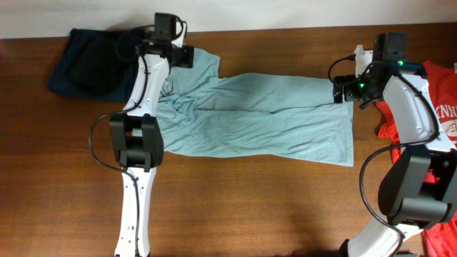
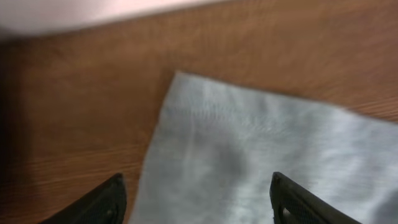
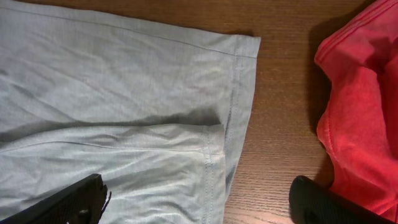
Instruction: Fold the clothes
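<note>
A: Where does the pale grey-teal T-shirt [image 1: 264, 114] lie?
B: Spread across the table [image 1: 250, 207], partly doubled lengthwise. Your left gripper [image 2: 198, 202] hangs over a corner at its left end, your right gripper [image 3: 196, 205] over the hem. Both jaws gape, holding nothing.
A: The risk?
B: 1 right finger [image 3: 329, 205] sits near the red T-shirt [image 3: 360, 99]. Close carelessly and you likely snag it, or pinch only 1 layer of 2.

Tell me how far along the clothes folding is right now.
Partway through. Done: the grey-teal T-shirt lies spread out, one layer lapped over by its hem. In hand: left gripper and right gripper hover open over its opposite ends, gripping nothing. Remaining: its main folds, plus the rumpled red T-shirt.
</note>
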